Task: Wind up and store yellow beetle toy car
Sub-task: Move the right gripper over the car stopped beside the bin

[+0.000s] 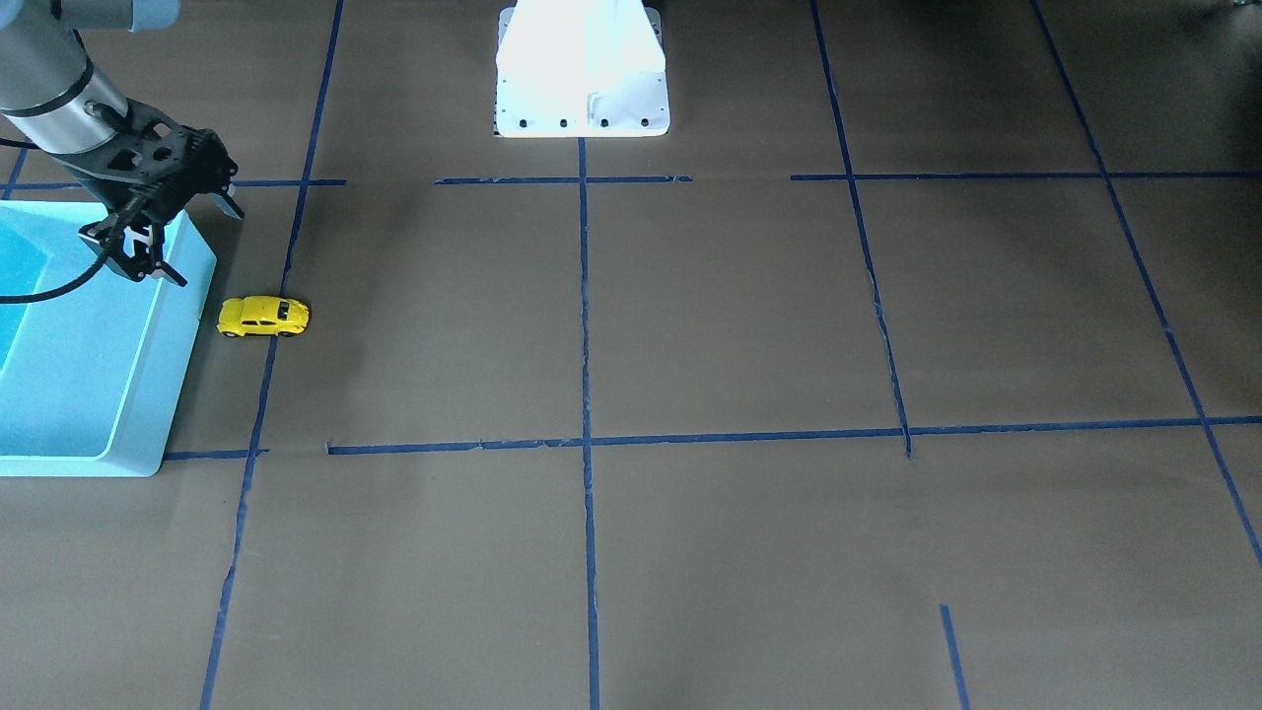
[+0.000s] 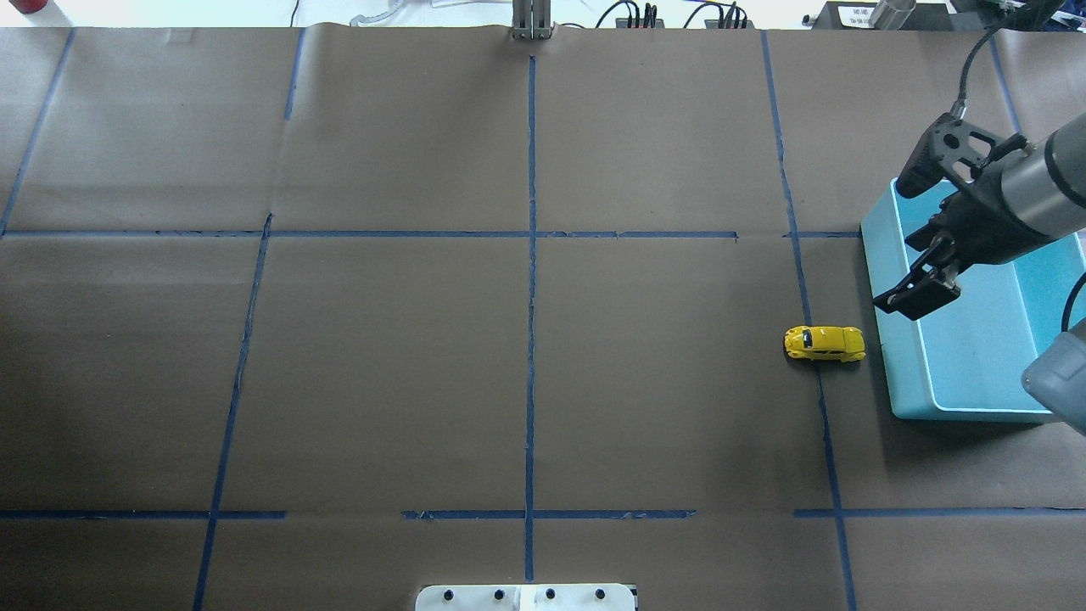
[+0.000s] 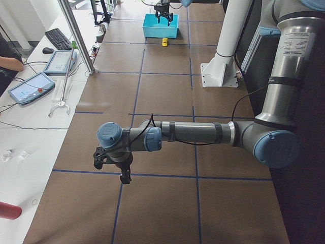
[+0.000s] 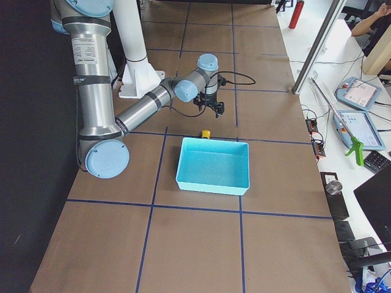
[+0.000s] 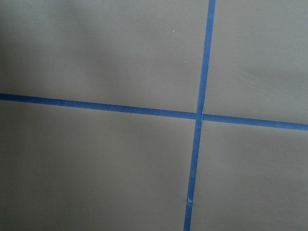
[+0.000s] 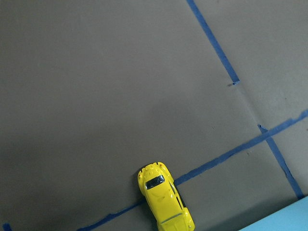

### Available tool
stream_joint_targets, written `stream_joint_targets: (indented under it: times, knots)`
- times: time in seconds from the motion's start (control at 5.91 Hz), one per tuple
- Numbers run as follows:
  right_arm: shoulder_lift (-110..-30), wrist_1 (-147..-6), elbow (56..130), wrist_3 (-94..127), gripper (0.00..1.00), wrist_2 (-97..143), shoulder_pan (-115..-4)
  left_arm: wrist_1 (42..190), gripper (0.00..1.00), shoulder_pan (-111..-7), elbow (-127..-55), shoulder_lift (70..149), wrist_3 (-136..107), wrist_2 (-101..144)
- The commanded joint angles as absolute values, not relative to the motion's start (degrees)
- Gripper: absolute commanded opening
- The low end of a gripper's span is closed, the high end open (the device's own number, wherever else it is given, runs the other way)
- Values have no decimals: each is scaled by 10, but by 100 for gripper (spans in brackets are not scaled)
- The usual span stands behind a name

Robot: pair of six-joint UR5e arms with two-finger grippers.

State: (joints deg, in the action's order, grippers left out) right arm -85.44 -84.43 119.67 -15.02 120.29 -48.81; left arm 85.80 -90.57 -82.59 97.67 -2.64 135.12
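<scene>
The right gripper (image 2: pixel 918 299), open and empty, hovers over the light blue bin (image 2: pixel 888 365) rim; we see the yellow beetle toy car (image 2: pixel 825 344) just leftward, lying crosswise.

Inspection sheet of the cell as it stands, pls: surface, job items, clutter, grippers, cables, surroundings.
Surface: brown paper table with a blue tape grid.
Job's things: yellow beetle toy car on its wheels beside the light blue bin, outside it; nothing in the bin.
Clutter: nothing seen.
Grippers: right gripper open, empty, above the bin's edge nearest the car; left gripper far from the car, open, empty.
Cables: black cable off the right wrist, clear of the car.
Surroundings: side bench with tablet and keyboard; a person's arm.
</scene>
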Motion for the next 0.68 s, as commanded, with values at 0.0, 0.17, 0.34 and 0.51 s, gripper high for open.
stream_joint_targets:
  times: [0.0,0.17,0.34,0.51]
  knots:
    - [-875,-801,1180,-264,100,1180,-469,857,100,-904,-821,977,-26,1351]
    - [-886,-751,1128,-335,100,1172,-461,856,100,-905,-821,977,-26,1351]
    - [-889,-686,1078,-343,100,1172,-459,856,100,-905,-821,976,-26,1351]
    - [-889,-683,1071,-342,100,1172,-444,859,100,-904,-824,967,-26,1351]
